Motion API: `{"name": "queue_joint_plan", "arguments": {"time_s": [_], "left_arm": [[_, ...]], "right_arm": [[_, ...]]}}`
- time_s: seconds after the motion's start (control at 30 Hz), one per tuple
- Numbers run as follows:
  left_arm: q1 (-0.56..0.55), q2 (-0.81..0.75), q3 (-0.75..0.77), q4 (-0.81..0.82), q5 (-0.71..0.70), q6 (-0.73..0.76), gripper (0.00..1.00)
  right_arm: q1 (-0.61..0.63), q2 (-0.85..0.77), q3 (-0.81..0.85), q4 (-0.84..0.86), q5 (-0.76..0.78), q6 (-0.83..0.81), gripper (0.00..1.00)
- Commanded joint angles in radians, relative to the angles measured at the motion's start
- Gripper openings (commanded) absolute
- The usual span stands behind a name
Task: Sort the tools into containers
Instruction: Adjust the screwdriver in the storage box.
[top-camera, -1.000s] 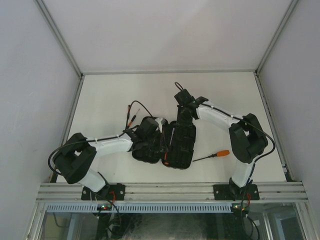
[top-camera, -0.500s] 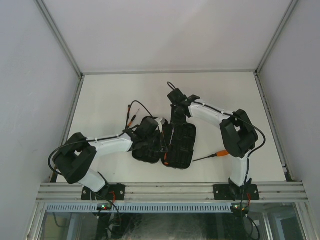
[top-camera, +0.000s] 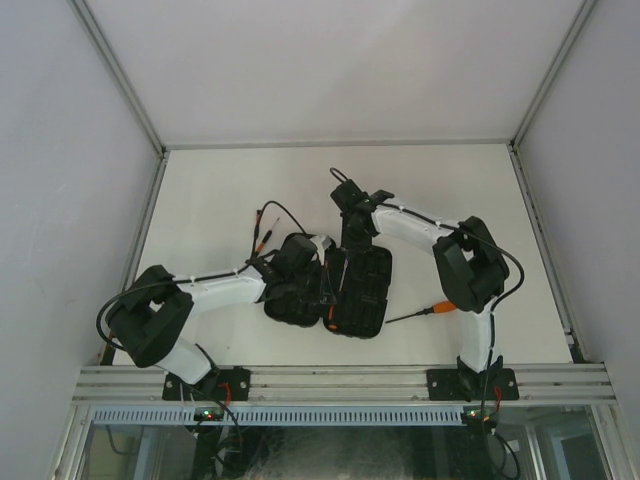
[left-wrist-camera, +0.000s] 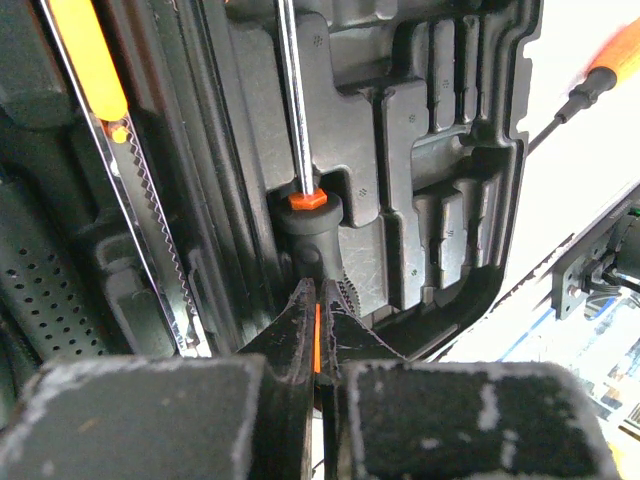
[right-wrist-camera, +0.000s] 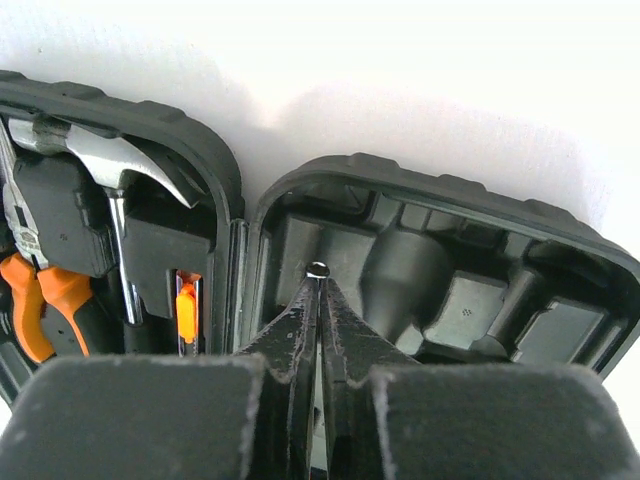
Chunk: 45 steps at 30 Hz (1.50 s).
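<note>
The black case lies open in the middle of the table. Its left half holds a hammer and orange-handled pliers. In a slot of the right half lies a screwdriver with a black handle and an orange collar. My left gripper is shut, its tips right at the end of that handle, and a thin orange sliver shows in the gap. Over the right half, by the hinge at the far edge, my right gripper is shut too. A small shiny round tip sits at its fingertips.
An orange-handled screwdriver lies on the table right of the case, also visible from the left wrist. Left of the case lies a thin tool with an orange part, beside a cable loop. Walls enclose the table on three sides.
The right arm swung left, carrying its gripper left along the case's far edge while the jaws closed. The left arm stayed still.
</note>
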Motion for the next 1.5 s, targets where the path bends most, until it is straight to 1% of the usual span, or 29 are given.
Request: {"name": "queue_joint_plan", "arguments": {"time_s": [0.0,0.27,0.43,0.57,0.7,0.87,0.97,1.13,1.37,1.47], "left_arm": [[0.004,0.063,-0.036,-0.183,-0.069,0.076,0.0],[0.004,0.066,-0.03,-0.183,-0.068,0.084,0.0],[0.004,0.067,-0.032,-0.183,-0.069,0.088,0.0],[0.004,0.074,-0.03,-0.184,-0.07,0.091,0.0],[0.002,0.077,-0.024,-0.196,-0.079,0.094,0.0],[-0.007,0.103,0.004,-0.272,-0.141,0.106,0.0],[-0.011,0.117,0.021,-0.33,-0.186,0.116,0.0],[-0.023,0.137,0.023,-0.382,-0.25,0.111,0.0],[-0.039,0.173,0.025,-0.416,-0.308,0.101,0.0],[-0.037,0.144,0.023,-0.412,-0.312,0.1,0.0]], "right_arm": [[0.013,0.03,0.049,-0.025,0.03,0.0,0.0],[0.027,0.08,0.075,-0.071,0.022,-0.011,0.0],[0.032,0.108,0.063,-0.106,0.016,-0.013,0.0],[0.043,0.153,0.023,-0.124,0.011,-0.011,0.0],[0.062,0.198,-0.04,-0.103,0.013,0.005,0.0],[0.093,0.262,-0.064,-0.09,-0.003,0.017,0.0],[0.096,0.275,-0.074,-0.086,-0.006,0.023,0.0],[0.1,0.287,-0.091,-0.074,-0.01,0.034,0.0],[0.113,0.316,-0.117,-0.044,-0.036,0.04,0.0],[0.109,0.3,-0.119,-0.036,-0.035,0.035,0.0]]}}
